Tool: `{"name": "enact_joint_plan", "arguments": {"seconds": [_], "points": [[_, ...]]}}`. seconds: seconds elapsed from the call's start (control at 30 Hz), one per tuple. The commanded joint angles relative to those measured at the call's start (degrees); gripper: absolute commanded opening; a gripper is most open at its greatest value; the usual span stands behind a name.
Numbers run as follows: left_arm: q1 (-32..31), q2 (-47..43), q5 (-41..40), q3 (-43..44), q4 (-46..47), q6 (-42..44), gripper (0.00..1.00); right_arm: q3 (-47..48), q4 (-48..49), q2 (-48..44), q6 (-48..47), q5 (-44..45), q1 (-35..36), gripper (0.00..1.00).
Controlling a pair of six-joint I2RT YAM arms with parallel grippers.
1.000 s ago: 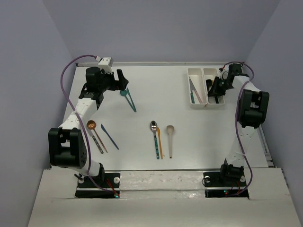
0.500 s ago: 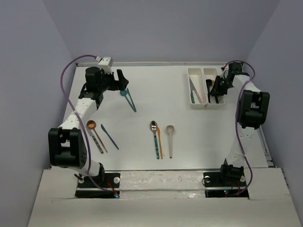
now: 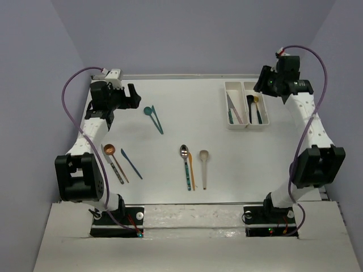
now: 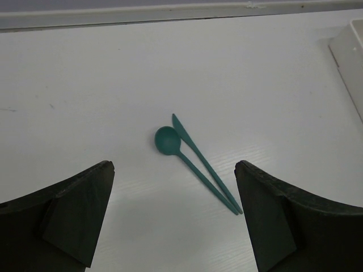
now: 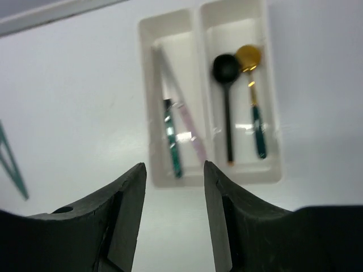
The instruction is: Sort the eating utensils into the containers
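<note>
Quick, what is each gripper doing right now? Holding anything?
Left gripper: open wide, empty, near the teal spoon and teal knife.
Right gripper: open, empty, near the white trays.

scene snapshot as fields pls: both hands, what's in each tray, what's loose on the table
left hand: open, empty; teal spoon and teal knife lie ahead of it on the table
right hand: open, empty, raised above the trays
left tray: teal-handled knife, pinkish knife
right tray: black spoon, gold-bowled spoon
loose, left side: copper spoon, blue knife
loose, centre: silver-bowled spoon, orange utensil, beige spoon
</note>
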Motion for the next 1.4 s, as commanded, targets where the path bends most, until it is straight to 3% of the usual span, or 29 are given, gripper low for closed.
{"name": "enact_joint_plan", "arguments": {"seconds": [0.0,0.13,0.17,0.3,0.37,0.57,1.03,1.1,1.13,1.23,1.37], "points": [[5.45,-4.93,0.16,-1.69,-1.68,7.43,0.99,-13.3,0.67,-14.97,6.58,12.67,17.01,0.52],[11.51,-9.67,-2.21,-6.26,-2.82,13.58,0.99,-30.86,4.27,-23.08,16.15,20.13,33.18,0.52],[12.4,-10.65,-2.65,-7.14,-3.09,14.82,0.99,-32.73,4.46,-23.8,18.1,21.82,40.0,0.52],[15.74,-16.09,-6.85,-13.28,-3.88,19.92,0.99,-35.91,4.02,-22.15,27.59,27.89,54.17,0.58],[16.27,-17.68,-8.27,-16.62,-3.88,21.76,0.99,-36.09,3.93,-17.86,29.36,27.9,57.19,0.59],[16.36,-22.34,-11.17,-24.18,-1.95,23.18,0.99,-36.45,5.16,-6.78,34.03,24.74,60.37,0.61],[16.36,-25.16,-10.21,-27.45,-0.54,23.45,0.99,-40.23,5.6,1.23,38.86,28.96,60.9,0.54],[16.36,-25.16,-10.39,-27.63,-0.45,23.62,0.99,-39.79,5.95,3.43,38.6,29.04,60.9,0.5],[16.36,-25.16,-10.56,-27.72,-0.28,23.71,0.99,-39.52,6.21,4.04,38.51,29.57,60.9,0.39],[16.36,-25.42,-10.91,-28.07,-0.19,23.89,0.99,-39.34,6.13,4.49,38.77,30.71,60.9,0.18],[16.36,-25.6,-11.0,-28.42,-0.01,23.97,0.99,-39.87,5.78,1.77,39.3,32.64,60.9,0.15]]}}
